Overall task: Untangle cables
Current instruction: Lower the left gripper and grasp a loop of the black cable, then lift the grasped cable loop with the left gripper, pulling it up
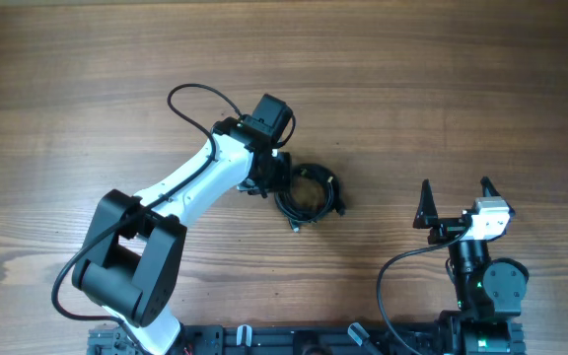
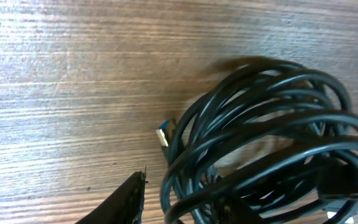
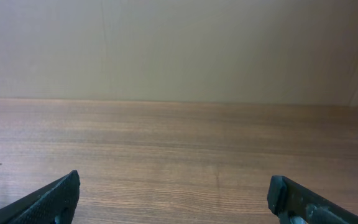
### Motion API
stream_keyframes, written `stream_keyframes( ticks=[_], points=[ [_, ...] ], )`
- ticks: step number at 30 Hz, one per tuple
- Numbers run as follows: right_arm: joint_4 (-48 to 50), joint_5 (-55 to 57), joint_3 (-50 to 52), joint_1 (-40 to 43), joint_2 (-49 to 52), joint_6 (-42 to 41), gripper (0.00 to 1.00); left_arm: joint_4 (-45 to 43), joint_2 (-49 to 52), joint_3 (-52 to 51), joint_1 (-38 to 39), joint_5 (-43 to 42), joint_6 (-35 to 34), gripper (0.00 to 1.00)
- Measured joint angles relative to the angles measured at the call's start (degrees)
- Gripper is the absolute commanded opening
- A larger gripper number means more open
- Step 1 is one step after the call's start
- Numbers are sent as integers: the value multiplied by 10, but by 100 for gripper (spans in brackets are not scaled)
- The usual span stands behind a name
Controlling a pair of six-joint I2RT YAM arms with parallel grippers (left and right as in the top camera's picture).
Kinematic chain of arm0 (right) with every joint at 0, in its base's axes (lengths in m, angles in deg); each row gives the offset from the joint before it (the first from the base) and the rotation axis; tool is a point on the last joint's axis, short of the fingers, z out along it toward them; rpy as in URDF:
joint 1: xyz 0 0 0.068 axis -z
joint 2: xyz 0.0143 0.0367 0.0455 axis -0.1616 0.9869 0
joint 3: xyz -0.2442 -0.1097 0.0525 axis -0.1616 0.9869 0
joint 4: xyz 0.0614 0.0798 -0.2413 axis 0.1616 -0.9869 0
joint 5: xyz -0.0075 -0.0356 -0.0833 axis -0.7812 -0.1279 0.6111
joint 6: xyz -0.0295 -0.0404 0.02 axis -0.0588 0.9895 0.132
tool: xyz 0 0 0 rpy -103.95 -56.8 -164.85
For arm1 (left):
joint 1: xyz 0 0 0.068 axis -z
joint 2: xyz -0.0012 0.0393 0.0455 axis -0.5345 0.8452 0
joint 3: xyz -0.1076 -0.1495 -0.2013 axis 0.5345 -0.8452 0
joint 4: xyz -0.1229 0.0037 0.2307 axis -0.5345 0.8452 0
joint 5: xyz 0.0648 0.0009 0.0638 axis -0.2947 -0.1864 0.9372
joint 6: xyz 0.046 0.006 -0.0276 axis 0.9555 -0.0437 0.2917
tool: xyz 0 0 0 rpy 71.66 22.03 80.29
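Note:
The cables [image 1: 309, 192] lie as a small coil of thin black cords at the table's middle. In the left wrist view the coil [image 2: 272, 124] fills the right half, with a blue-tipped USB plug [image 2: 165, 134] sticking out on its left. My left gripper [image 1: 271, 180] is down at the coil's left edge. One finger shows left of the strands and the other seems to be inside the coil, so my left gripper [image 2: 185, 202] is open with strands between its fingers. My right gripper [image 1: 455, 202] is open and empty, well right of the coil, with only table between its fingers [image 3: 173, 199].
The left arm's own thicker black cable [image 1: 200, 99] loops over the table behind the arm. The wooden table [image 1: 461, 89] stretches on all sides. A pale wall [image 3: 179, 43] stands beyond the far edge.

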Motion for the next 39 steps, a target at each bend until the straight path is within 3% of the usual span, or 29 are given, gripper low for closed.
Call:
stream_keyframes(
  ticks=[6,8,18,26,39],
  points=[
    [0,0,0,0,0,0,100,-17,0,0,0,-2,2,13],
    [0,0,0,0,0,0,100,-17,0,0,0,-2,2,4],
    [0,0,0,0,0,0,100,-10,-2,0,0,-2,2,4],
    [0,0,0,0,0,0,100,7,-90,10,0,-20,2,4],
    [0,0,0,0,0,0,100,25,-94,11,0,-157,2,4]
  ],
)
